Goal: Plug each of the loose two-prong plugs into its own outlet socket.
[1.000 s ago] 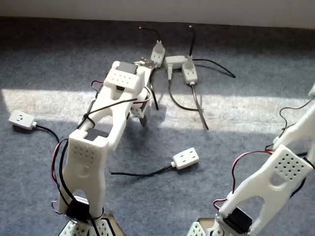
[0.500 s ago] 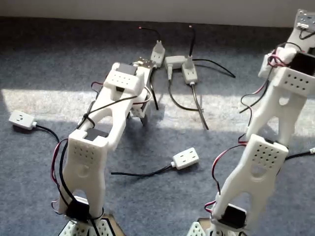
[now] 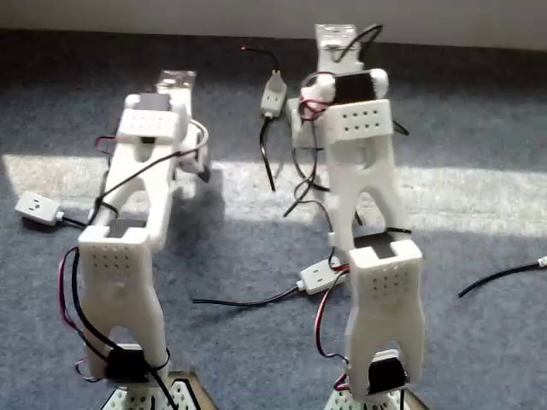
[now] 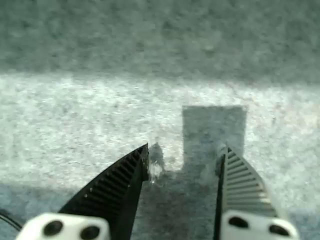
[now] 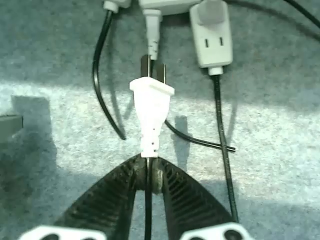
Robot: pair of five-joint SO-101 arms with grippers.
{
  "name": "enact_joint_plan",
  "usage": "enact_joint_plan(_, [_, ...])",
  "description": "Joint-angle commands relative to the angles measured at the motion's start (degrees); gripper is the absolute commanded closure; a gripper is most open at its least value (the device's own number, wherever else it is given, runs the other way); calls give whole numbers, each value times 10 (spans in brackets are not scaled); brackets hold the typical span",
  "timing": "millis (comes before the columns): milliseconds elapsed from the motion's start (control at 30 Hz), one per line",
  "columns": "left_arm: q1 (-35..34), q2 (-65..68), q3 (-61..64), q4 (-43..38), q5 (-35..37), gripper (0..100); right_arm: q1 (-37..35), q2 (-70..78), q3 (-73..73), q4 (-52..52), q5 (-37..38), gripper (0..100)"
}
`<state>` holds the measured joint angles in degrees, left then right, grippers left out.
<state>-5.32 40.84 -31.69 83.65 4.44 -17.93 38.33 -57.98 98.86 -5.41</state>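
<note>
The right gripper [image 5: 150, 172] is seen pinched narrow on the black cord [image 5: 148, 205] just behind the white two-prong plug [image 5: 151, 112], so the plug is carried out ahead of the fingertips with its prongs pointing away from the wrist. A white outlet socket [image 5: 212, 37] lies near, just off the line of those prongs, and its two slots are shown bare, nothing seated in them. For this step to be done well, the plug should be taken to one of the empty sockets, and the push should be given straight along the prongs. With the grip on the cord and not on the body, the plug is likely to wobble or fold at first contact, so a slow approach would be wise, and the light socket may need to be kept from sliding on the carpet [image 4: 100, 100]. The left gripper [image 4: 184, 160] is held wide over bare carpet, nothing between its fingers. Across the carpet, a second socket [image 3: 38, 207] out by the left arm and a third socket [image 3: 318, 275] beside the right arm are seen unfilled, and another loose plug [image 3: 273, 92] waits at the far side.
</note>
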Motion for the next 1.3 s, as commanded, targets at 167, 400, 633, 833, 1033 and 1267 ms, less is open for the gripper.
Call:
enact_joint_plan(167, [-272, -27, -133, 25, 22, 777, -228, -7, 0, 7, -59, 991])
enact_joint_plan(400, [-364, -27, -134, 25, 21, 776, -333, 113, -3, -61, -59, 988])
enact_joint_plan(633, [-364, -29, -134, 14, -33, 776, -357, 132, -19, -78, -59, 827])
enact_joint_plan(833, [-319, -32, -135, 131, -32, 778, -264, 79, -133, -15, -45, 821])
enact_joint_plan(1033, [-279, -32, -102, 178, 48, 779, -96, 2, -215, 23, 12, 821])
enact_joint_plan(1267, [-205, -33, -19, 179, 78, 779, 88, -102, -137, 23, 26, 821])
